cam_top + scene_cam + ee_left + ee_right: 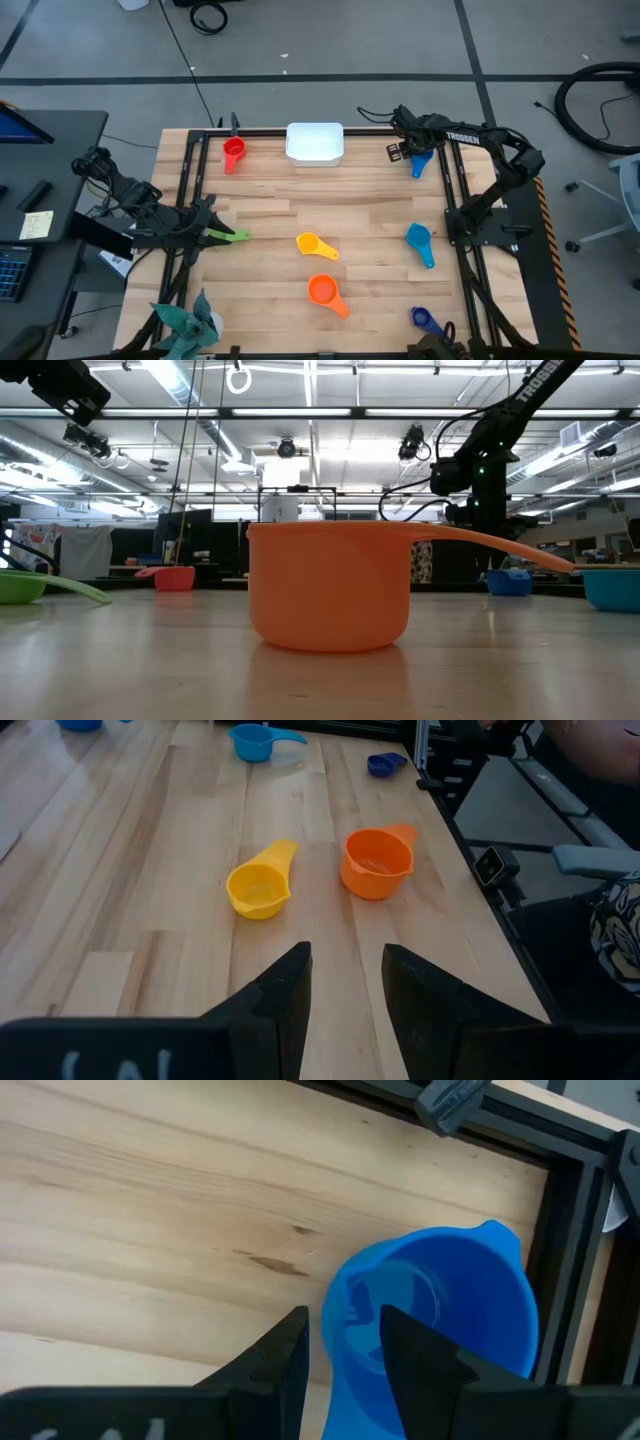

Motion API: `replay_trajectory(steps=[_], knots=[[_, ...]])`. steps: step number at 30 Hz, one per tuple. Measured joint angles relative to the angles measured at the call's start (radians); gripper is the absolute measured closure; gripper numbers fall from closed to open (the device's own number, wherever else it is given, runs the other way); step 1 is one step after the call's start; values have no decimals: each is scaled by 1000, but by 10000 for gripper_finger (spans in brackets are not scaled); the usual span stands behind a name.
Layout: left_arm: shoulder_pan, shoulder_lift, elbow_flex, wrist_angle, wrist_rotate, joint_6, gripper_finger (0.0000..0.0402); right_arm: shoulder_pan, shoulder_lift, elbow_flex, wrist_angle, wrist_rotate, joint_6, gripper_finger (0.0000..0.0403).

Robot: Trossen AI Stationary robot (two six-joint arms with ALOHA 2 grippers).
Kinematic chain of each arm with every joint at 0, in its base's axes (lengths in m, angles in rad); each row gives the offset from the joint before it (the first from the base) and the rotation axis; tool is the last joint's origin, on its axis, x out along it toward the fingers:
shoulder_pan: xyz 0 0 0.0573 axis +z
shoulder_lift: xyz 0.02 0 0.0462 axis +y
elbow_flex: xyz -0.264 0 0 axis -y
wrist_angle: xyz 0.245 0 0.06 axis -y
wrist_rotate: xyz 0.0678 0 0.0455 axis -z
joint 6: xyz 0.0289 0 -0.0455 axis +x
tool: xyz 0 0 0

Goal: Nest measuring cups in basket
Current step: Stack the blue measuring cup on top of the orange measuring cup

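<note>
The white basket [315, 142] stands at the table's far edge, with a red cup [233, 152] to its left. Yellow [315, 245], orange [325, 292], light blue [420, 240] and dark blue [425, 320] cups rest on their bases on the table. My right gripper [415, 150] is open and points down over a blue cup [430, 1320] at the far right corner. One finger is over the cup's hollow, the other outside its wall. My left gripper [207, 214] is open and empty, above a green cup [232, 235] at the left edge. My right gripper comes at the blue cup from above, its fingers on either side of the cup's wall [335, 1315], one inside and one outside. A gap shows between the fingers, and I cannot tell whether either touches the wall. The cup stands upright on the table.
The black frame rails [560, 1260] run close beside the blue cup on the table's right and far sides. Bare wood lies between the basket and the yellow cup. A teal object [190, 320] sits at the near left corner.
</note>
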Motion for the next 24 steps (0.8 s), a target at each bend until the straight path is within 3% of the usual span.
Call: replay_trajectory(steps=[18,24], knots=[[0,0,0,0,0,-42,271,-2,0,-104,127,37,6,273],[0,0,0,0,0,-47,271,-3,0,-124,203,20,-55,302]])
